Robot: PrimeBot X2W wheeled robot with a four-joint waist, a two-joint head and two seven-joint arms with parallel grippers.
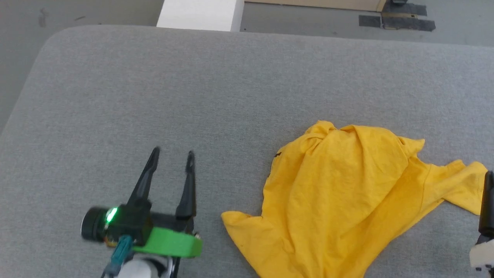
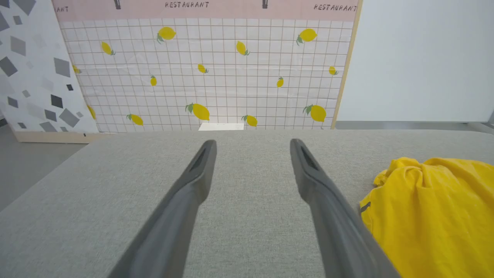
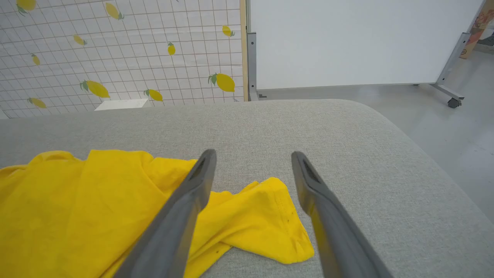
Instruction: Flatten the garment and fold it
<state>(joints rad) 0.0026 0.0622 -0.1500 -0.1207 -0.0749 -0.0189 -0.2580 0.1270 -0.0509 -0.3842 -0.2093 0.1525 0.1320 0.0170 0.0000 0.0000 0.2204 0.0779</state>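
Garment [image 1: 339, 200] bright yellow, table [image 1: 193, 96] grey — backdrop [image 2: 216, 77] white-gridded with yellow lemons.

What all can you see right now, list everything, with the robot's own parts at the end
garment: one, bright yellow, crumpled on the table, right of centre in the head view
padded table: one, grey fabric, under everything
block: one, white, just past the table's far edge
lemon-print panel: one, white grid with yellow lemons, pink top reading RESTAURANT, behind the table
speckled panel: one, white with grey shapes, left of the lemon panel
partition: one, white, on a wheeled grey frame, right of the lemon panel
tape patches: a few, dark, on the grey floor beyond the table
left gripper: one, dark fingers, open, over bare table left of the garment
right gripper: one, dark fingers, open, at the garment's right end
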